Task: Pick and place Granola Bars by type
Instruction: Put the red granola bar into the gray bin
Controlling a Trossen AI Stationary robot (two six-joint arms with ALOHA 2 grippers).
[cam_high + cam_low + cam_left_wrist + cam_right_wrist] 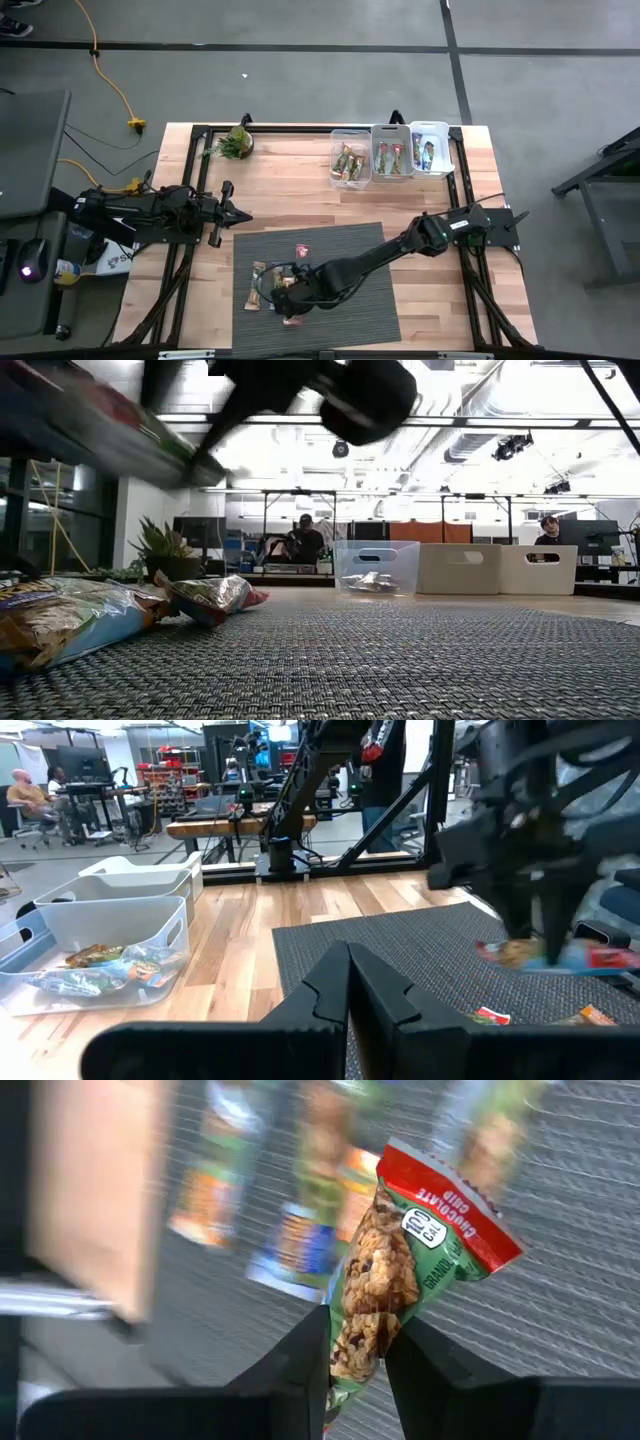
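My right gripper (pixel 355 1342) hovers over the left part of the dark mat (pixel 355 300) and is shut on a granola bar (pixel 405 1265) in a green wrapper with a red end. More bars lie flat on the mat: a row (pixel 261 285) left of the gripper and a single one (pixel 303 249) farther back. In the low view two of them (pixel 60 618) (pixel 212 596) rest on the mat. My left gripper (pixel 244 214) waits shut at the table's left, above the bare wood. My right gripper pinches the green and red bar by one end (pixel 352 1355) between its two fingers (pixel 300 1365). The rest of the bar sticks out past the fingertips, red end (pixel 450 1210) farthest out. It is lifted clear of the mat, with the other bars below it.
Three bins (pixel 350 160) (pixel 392 154) (pixel 431 149) stand in a row at the far right of the table, each holding bars. A small potted plant (pixel 237 143) sits at the far left corner. Bare wood lies between mat and bins. People sit in the room beyond.
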